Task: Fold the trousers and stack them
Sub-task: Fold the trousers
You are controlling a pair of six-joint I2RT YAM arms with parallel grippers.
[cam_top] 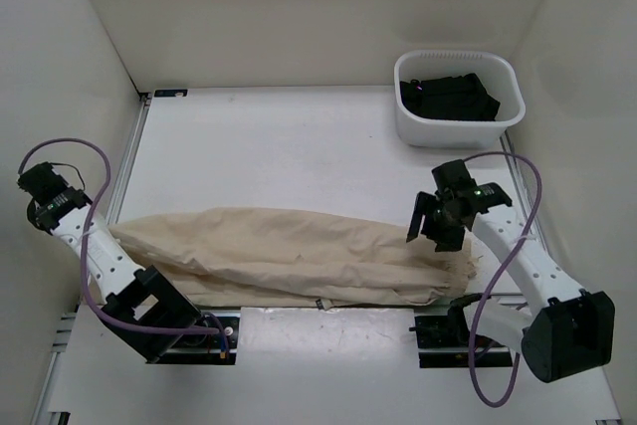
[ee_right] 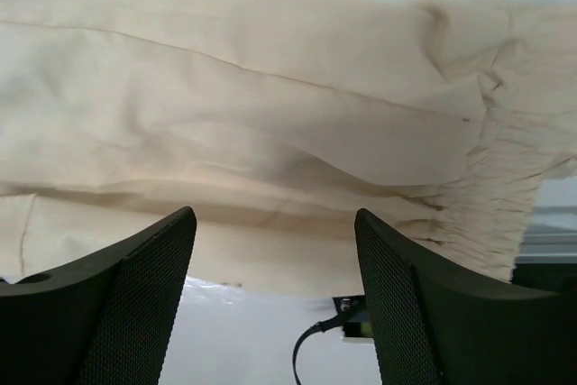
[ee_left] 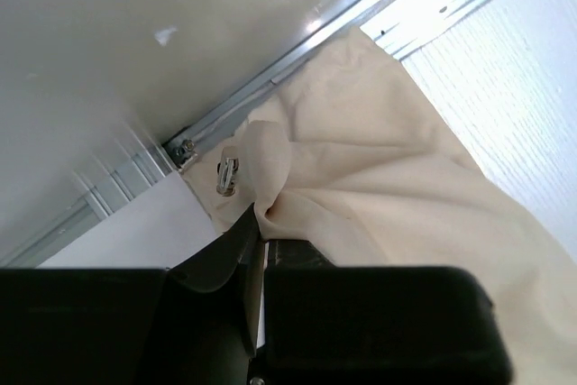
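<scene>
The beige trousers (cam_top: 299,256) lie folded lengthwise in a long strip across the near part of the table. My left gripper (ee_left: 260,223) is shut on a pinch of the trousers (ee_left: 388,169) at their left end, beside a metal fastener (ee_left: 227,176). In the top view this gripper is hidden under the left arm (cam_top: 95,251). My right gripper (cam_top: 430,226) is open and empty. It hovers just above the right end of the strip. In the right wrist view its fingers (ee_right: 144,259) frame the trousers (ee_right: 270,87) and their gathered end (ee_right: 505,214).
A white basket (cam_top: 413,131) holding black garments (cam_top: 448,97) stands at the back right. The table's metal edge rail (ee_left: 297,51) runs close to the left gripper, with the side wall beyond it. A black cable (ee_right: 311,349) lies at the near edge.
</scene>
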